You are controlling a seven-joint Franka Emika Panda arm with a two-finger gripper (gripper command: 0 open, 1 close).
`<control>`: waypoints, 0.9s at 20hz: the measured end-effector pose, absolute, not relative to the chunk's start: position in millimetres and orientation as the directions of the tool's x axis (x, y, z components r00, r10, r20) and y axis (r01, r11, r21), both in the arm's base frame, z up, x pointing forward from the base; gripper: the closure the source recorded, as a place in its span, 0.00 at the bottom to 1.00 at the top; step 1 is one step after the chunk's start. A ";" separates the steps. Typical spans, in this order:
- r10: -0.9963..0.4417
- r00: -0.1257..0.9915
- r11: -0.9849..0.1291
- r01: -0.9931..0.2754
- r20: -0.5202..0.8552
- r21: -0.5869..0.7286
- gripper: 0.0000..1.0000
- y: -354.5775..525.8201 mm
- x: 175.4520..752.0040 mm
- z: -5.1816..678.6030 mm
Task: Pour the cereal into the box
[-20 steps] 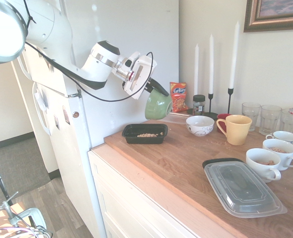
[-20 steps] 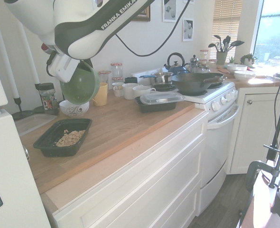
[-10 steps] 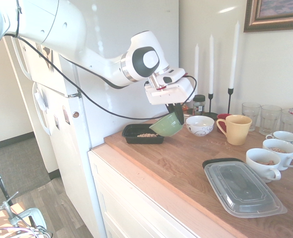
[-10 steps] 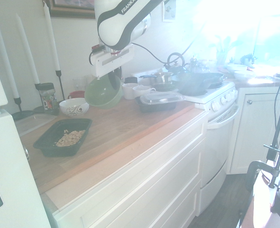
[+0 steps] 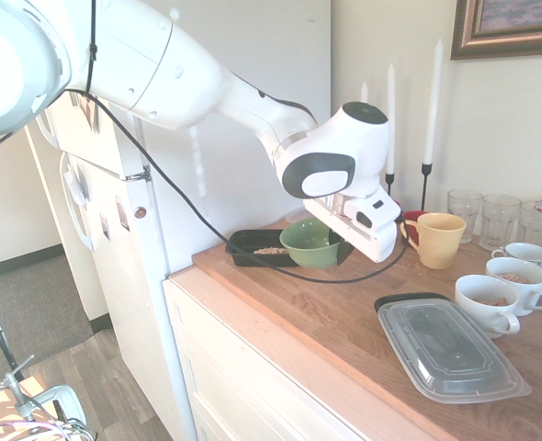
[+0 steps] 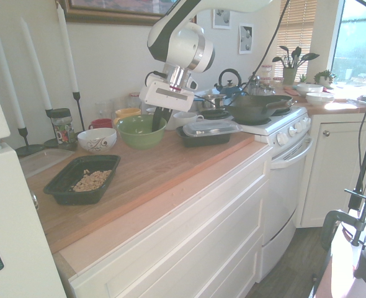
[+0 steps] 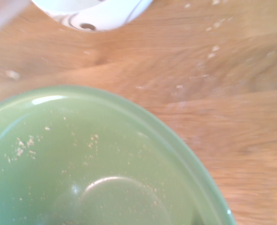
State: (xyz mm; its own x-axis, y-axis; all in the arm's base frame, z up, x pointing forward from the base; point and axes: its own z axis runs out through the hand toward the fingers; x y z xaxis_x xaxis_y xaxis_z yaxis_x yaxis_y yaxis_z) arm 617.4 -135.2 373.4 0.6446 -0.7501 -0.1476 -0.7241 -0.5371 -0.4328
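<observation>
Wooden counter (image 6: 170,158) is seen running from a white fridge (image 5: 152,211) to a white stove (image 6: 282,133), with candles (image 5: 432,92) standing against the wall behind. A green bowl (image 6: 141,130) is held upright at its rim by the gripper (image 6: 159,118), whose fingers are clamped on the rim; whether the bowl rests on the wood or hangs just above it cannot be told. Only crumbs are seen inside the bowl in the wrist view. The cereal (image 6: 91,180) is lying as a small tan heap in the black box (image 6: 65,186), which sits on the counter near the fridge, apart from the bowl. A white patterned bowl (image 6: 97,139) is set just beside the green one, and a lidded container (image 5: 450,354) lies farther along by several mugs (image 5: 490,303).
</observation>
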 end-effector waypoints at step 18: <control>-0.791 0.589 -0.509 -0.784 -0.167 -0.355 0.00 -173.7 648.8 318.9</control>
State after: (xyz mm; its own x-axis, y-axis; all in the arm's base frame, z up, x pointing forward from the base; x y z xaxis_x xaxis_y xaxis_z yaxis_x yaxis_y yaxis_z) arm 648.8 -173.7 318.9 0.5890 -0.7906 -0.1673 -0.7841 -0.5090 -0.3553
